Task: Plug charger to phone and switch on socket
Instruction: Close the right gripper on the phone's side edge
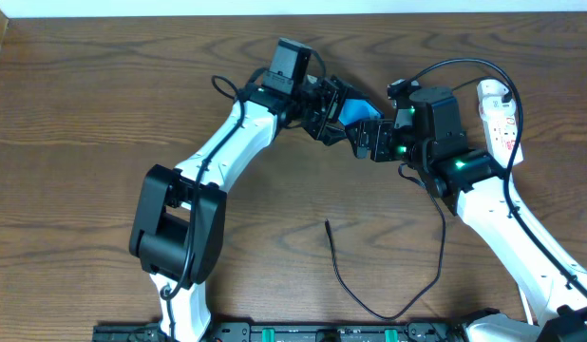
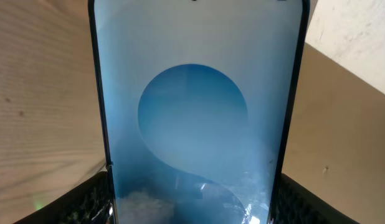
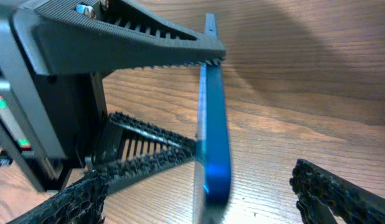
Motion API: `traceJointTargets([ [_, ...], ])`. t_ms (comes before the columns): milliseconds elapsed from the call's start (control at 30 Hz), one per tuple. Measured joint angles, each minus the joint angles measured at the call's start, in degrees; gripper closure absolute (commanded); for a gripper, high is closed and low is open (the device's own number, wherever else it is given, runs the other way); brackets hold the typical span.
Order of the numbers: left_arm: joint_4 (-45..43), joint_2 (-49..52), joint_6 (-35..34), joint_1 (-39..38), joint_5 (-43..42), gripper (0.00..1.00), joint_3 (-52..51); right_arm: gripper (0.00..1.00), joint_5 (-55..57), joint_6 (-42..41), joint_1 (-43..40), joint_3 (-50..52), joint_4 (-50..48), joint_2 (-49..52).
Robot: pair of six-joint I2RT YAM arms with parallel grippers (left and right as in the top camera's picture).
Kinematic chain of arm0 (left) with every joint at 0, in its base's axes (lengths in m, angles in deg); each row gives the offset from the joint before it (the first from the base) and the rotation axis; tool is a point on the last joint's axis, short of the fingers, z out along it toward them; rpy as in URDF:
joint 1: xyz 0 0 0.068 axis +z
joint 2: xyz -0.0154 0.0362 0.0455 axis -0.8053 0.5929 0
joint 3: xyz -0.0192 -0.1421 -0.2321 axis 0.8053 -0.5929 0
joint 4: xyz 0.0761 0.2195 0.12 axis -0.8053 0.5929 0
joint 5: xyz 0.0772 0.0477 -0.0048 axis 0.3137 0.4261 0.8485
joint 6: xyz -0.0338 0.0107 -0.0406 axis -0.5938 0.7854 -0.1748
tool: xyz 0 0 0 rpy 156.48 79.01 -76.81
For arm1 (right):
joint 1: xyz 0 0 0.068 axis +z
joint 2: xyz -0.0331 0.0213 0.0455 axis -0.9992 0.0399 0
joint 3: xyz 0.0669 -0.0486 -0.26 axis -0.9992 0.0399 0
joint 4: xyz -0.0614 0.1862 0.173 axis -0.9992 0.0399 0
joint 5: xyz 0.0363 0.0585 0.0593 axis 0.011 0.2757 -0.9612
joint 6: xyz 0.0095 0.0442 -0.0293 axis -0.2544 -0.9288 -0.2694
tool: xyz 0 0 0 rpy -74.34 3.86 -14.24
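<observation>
While left fingers (image 2: 86,200) clamp the phone (image 2: 192,112), right fingers (image 3: 332,186) spread open — charger (image 1: 331,242) lies apart.

The worktop (image 1: 85,114) is brown wood, clearly grained, with a low sheen. The phone (image 2: 192,112) has a glossy glass face. The left claw (image 3: 206,102) is matt black plastic, ribbed and toothed. The right claw (image 3: 202,177) has rough, knobbly black pads (image 3: 80,199). The socket (image 1: 496,109) is smooth white plastic, and the cable (image 1: 331,242) is matt black.
</observation>
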Motion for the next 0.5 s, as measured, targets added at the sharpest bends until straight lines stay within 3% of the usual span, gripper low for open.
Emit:
traceJointTargets([
  [333,-2.78,0.0,-2.03,-3.17,0.0,0.93,0.0,0.13,1.01,-0.39,0.0,0.0,-0.02,1.9],
  [500,-2.78,0.0,-2.03,-3.41,0.02,0.93,0.0,0.22,1.18,-0.57,0.0,0.0,-0.04,1.92],
])
